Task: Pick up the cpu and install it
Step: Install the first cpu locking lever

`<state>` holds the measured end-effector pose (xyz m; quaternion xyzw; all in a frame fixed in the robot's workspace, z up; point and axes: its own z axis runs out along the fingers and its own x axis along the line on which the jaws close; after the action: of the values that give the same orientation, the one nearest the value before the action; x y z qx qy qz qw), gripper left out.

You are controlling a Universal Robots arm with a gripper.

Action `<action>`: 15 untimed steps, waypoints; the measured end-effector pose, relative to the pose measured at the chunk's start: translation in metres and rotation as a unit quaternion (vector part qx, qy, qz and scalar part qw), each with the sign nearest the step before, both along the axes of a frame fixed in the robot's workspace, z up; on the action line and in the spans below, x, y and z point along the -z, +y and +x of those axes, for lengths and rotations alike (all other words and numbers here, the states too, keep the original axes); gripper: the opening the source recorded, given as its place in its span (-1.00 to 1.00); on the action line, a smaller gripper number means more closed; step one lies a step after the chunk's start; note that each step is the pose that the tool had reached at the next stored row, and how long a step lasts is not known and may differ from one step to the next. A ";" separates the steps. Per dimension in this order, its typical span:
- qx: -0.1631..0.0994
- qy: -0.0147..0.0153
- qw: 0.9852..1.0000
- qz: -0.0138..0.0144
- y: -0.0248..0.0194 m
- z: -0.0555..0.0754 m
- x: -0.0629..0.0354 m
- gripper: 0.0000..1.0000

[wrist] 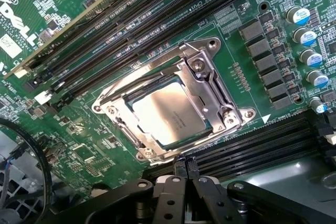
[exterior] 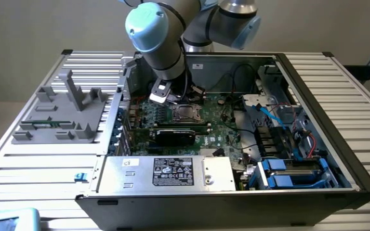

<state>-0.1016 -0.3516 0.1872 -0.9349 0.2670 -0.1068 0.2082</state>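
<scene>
cpu (wrist: 169, 115) flat in socket frame (wrist: 209, 73), shiny face up, square, edges hemmed by frame | hand (wrist: 185, 166) pressed together, empty, just beside

"DELL" logo on green motherboard (wrist: 241, 80)

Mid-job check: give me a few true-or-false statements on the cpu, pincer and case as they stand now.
1. The cpu lies in the socket. True.
2. The pincer grips the cpu. False: it holds nothing and sits beside the socket.
3. The case is open, with the board exposed. True.
4. The grey fixture stands at the exterior view's right of the case. False: it stands at the left.
</scene>
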 end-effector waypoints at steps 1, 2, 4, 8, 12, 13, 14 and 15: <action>0.000 0.000 1.000 0.000 0.0000 0.000 0.0000 -0.76; 0.000 0.000 1.000 0.000 0.0000 0.000 -0.0001 -0.76; 0.001 0.000 1.000 0.000 0.0000 0.000 -0.0001 -0.76; 0.001 0.001 1.000 0.000 0.0000 0.001 -0.0001 -0.76; 0.002 0.001 1.000 0.000 -0.0001 0.001 -0.0001 -0.76; 0.002 0.001 1.000 0.000 -0.0001 0.001 -0.0001 -0.76; 0.002 0.001 1.000 0.000 -0.0001 0.001 -0.0001 -0.76; 0.002 0.002 1.000 0.000 -0.0001 0.002 -0.0001 -0.76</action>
<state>-0.1001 -0.3517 0.1873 -0.9345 0.2693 -0.1059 0.2074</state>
